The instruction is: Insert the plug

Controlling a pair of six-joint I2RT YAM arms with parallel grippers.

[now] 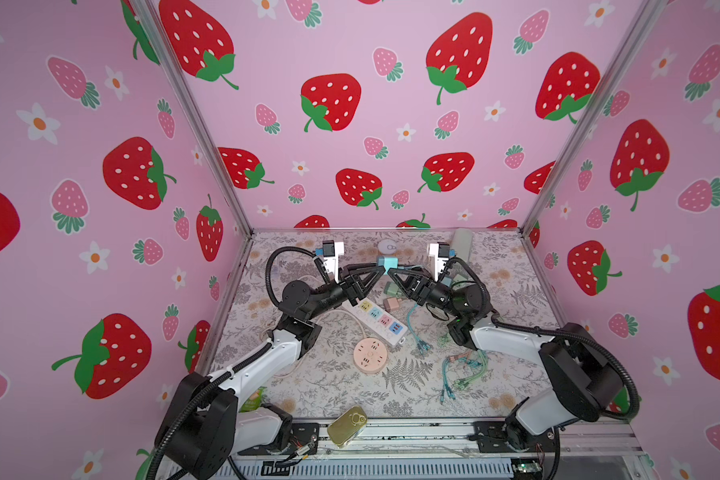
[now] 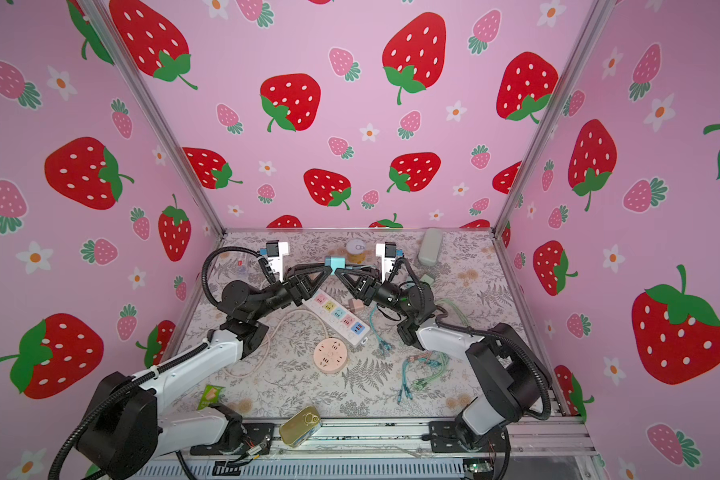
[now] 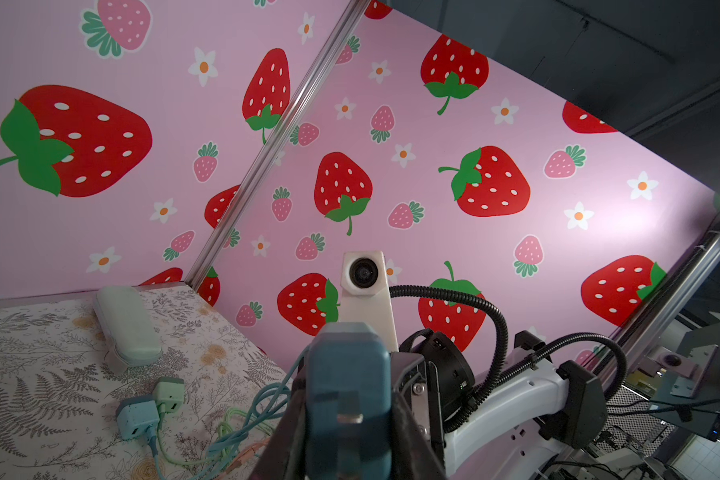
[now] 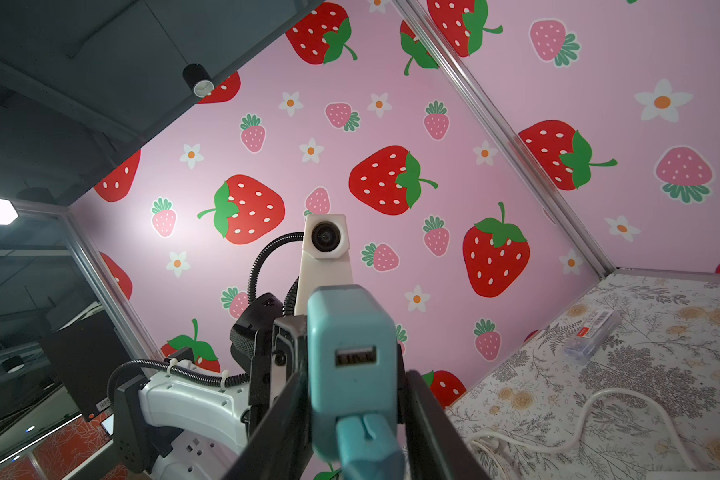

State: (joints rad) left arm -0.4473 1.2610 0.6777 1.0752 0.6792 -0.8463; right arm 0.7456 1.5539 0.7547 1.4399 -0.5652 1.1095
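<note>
The plug [image 1: 386, 263] [image 2: 334, 262] is a blue charger block, held in the air above the far middle of the table. My left gripper [image 1: 382, 271] [image 3: 348, 399] is shut on its sides, and its metal prongs face the left wrist camera. A blue USB cable end [image 4: 366, 440] sits in the lower of its two ports. My right gripper [image 1: 391, 272] [image 4: 356, 386] meets it from the other side. Those fingers flank the block closely; I cannot make out whether they press on it. The white power strip [image 1: 377, 318] [image 2: 341, 318] lies below.
A round pink socket [image 1: 370, 351] lies near the strip. Green and pink adapters [image 1: 391, 295] sit under the right gripper. Loose teal and green cables [image 1: 464, 365] spread at the right. A pale green case [image 1: 461, 241] lies at the back, a gold tin [image 1: 347, 424] at the front edge.
</note>
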